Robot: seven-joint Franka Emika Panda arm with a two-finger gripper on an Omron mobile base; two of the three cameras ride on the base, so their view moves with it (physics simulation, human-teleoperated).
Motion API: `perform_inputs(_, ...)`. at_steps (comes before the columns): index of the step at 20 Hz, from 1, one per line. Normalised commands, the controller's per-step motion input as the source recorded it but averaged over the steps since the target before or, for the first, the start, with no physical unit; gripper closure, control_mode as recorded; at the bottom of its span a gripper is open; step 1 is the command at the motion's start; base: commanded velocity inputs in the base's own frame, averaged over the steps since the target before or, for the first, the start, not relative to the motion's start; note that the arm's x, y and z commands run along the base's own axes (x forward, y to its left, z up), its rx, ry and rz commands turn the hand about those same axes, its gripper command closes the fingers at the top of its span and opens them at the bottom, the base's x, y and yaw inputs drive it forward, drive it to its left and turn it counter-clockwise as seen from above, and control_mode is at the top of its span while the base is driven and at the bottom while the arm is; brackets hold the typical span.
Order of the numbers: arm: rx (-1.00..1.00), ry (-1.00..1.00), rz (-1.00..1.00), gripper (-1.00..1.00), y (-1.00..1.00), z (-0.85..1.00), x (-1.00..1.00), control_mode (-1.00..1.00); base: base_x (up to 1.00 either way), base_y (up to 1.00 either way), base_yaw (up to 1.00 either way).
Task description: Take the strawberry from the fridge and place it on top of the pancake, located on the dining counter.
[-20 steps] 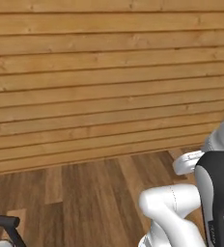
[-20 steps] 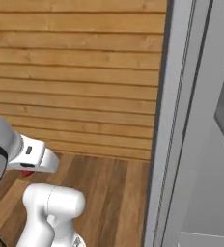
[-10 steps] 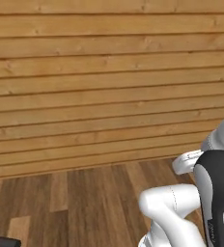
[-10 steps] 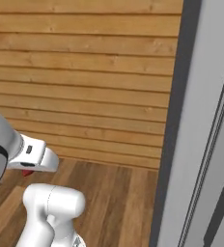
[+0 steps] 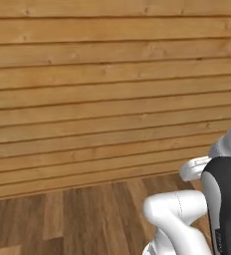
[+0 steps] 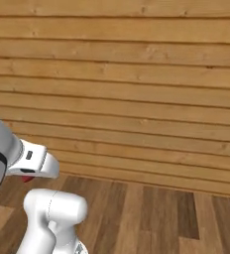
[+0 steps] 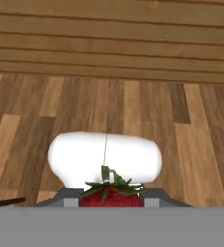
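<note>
**Red berry rides the tool across a wood-floored kitchen**

Red and green-capped, the strawberry (image 7: pixel 111 195) sits at the bottom of the hand view, pinched in the tool (image 7: pixel 111 198), whose jaws stand well apart, the berry's width between them. We see only the upper half of the fruit and its leaves above the grey band; the fingertips themselves are hard to make out. In the right base view a speck of red (image 6: pixel 27 178) shows under the white wrist, which we take to be the same berry.

Beyond the arm, both base views look onto a wooden plank wall (image 5: pixel 102 99) and a brown wooden floor (image 6: pixel 151 218). The hand view looks down over the same floor (image 7: pixel 133 116) toward the foot of that wall.

We judge the fetch from the fridge to be done and the carry to the dining surface under way, with the placing on the pancake not yet begun.

The risks from here are plain. The berry is tiny, round and soft, and it is held close to the tips, so a jolt of the driving base or a fast swing of the arm could work it loose and drop it on the floor. A tighter squeeze could bruise it or squirt it out sideways. At the pancake, a release from too high or off-centre could let it roll off.
</note>
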Motion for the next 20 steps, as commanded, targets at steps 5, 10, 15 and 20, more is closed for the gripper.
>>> perform_inputs(5, 0.0, 0.0, 0.0, 1.0, 0.0, 0.0, 0.0, 1.0, 0.97, -0.24, -0.23)
perform_inputs(10, 0.0, 0.0, 0.0, 1.0, 0.0, 0.0, 0.0, 1.0, 0.98, 0.22, 0.08)
perform_inputs(15, 0.0, 0.0, 0.0, 1.0, 0.0, 0.0, 0.0, 1.0, 1.0, 0.5, 0.39)
perform_inputs(20, 0.0, 0.0, 0.0, 1.0, 0.0, 0.0, 0.0, 1.0, 0.93, 0.32, 0.69)
